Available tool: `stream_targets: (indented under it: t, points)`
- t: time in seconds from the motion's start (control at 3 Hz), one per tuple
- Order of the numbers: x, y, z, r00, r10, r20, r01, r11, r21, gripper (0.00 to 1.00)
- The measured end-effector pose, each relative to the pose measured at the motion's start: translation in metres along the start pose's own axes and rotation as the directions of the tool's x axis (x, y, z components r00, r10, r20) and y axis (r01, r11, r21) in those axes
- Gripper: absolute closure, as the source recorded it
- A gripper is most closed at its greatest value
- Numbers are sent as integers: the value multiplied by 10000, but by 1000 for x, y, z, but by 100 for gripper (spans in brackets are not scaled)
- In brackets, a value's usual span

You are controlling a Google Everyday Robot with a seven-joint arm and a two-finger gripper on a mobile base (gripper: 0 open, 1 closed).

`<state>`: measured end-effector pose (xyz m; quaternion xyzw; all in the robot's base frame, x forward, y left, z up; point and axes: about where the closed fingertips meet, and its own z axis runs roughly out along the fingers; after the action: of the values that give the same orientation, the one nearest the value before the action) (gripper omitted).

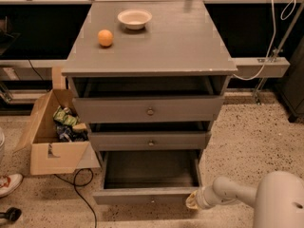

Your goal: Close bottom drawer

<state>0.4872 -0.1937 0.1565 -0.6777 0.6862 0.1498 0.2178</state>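
The grey cabinet (152, 46) has three drawers. The bottom drawer (145, 195) is pulled far out, its inside empty, its front panel low near the floor. My gripper (193, 201) is at the right end of that front panel, touching or almost touching it. The white arm (237, 194) reaches in from the lower right. The middle drawer (149, 140) and the top drawer (148, 109) stand slightly out.
An orange (105, 37) and a white bowl (135, 18) sit on the cabinet top. An open cardboard box (54, 141) with packets stands on the left floor, with a black cable (78, 189) beside it. A shoe (9, 183) lies at far left.
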Motion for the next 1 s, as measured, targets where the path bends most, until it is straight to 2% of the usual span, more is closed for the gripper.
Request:
stream_targets:
  t: [0.33,0.67,1.0]
  points:
    - [-5,-11,7,9975,-305,641,257,9968,752,100]
    - [-12,-27,10,9925,-440,1142,265,9882,1506,100]
    - [-17,-43,12,9842,-366,1731,20,9806,1961,100]
